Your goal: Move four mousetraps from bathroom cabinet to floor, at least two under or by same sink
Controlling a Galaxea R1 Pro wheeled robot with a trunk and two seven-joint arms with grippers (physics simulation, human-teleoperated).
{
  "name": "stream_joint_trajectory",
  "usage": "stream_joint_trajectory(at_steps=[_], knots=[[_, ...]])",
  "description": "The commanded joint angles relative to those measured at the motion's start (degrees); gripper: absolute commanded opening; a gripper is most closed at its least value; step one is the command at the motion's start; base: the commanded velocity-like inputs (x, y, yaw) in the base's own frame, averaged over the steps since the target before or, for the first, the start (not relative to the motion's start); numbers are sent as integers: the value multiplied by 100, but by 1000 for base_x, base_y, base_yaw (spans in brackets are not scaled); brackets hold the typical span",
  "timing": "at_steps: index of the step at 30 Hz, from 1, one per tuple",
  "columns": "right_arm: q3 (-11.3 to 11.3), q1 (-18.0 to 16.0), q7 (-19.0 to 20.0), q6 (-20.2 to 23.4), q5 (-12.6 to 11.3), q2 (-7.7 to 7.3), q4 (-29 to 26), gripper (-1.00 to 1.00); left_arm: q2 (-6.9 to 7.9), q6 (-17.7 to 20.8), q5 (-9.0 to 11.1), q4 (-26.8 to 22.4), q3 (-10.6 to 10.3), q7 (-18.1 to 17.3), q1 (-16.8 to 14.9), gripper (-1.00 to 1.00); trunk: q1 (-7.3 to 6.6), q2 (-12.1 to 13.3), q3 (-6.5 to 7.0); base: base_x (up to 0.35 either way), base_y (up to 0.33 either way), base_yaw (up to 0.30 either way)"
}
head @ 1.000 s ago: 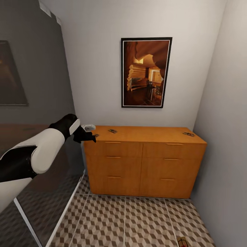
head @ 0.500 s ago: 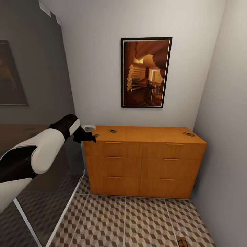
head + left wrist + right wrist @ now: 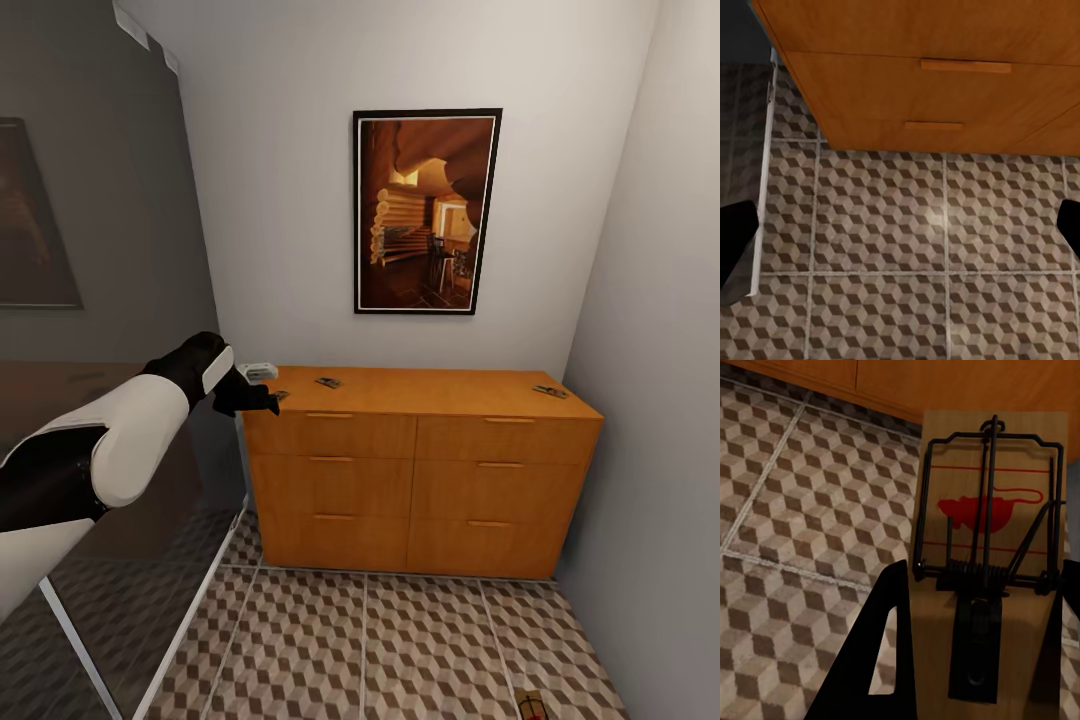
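The orange-wood cabinet (image 3: 420, 475) stands against the back wall with its six drawers shut. Three mousetraps lie on its top: one (image 3: 281, 395) at the front left corner, one (image 3: 328, 382) a little further right, one (image 3: 549, 391) at the far right end. My left gripper (image 3: 268, 403) hovers at the cabinet's top left corner beside the nearest trap, open and empty (image 3: 900, 232), looking down on the cabinet front (image 3: 945, 82) and the bathroom floor (image 3: 907, 247). My right gripper (image 3: 979, 607) is shut on a fourth mousetrap (image 3: 990, 532), well above the cube-pattern floor (image 3: 400, 650); that mousetrap (image 3: 530, 704) shows by the head view's lower edge.
A dark glass partition (image 3: 100, 330) with a white bottom rail runs along the left, close to my left arm. The grey right wall (image 3: 650, 450) meets the cabinet's right end. A framed picture (image 3: 427, 210) hangs above the cabinet.
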Motion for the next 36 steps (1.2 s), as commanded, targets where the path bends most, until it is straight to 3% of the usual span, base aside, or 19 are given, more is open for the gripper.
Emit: stream_joint_trajectory(at_steps=[1, 13, 22, 36], knots=[[-41, -3, -24, -17, 60, 0, 6, -100, -2, 21, -68, -13, 46, -24, -3, 100, 0, -3, -7, 0, 0, 0], [-34, 63, -24, -17, 60, 9, 6, -100, 64, 33, -332, -531, 59, 93, -232, 100, 0, -3, -7, 0, 0, 0], [-33, 66, -24, -17, 60, 9, 6, -100, 232, 44, -327, -643, 72, 75, -274, 100, 0, -3, -7, 0, 0, 0], [-33, 66, -24, -17, 60, 9, 6, -100, 242, 48, -314, -614, 67, 32, -275, 100, 0, -3, -7, 9, 0, 0]])
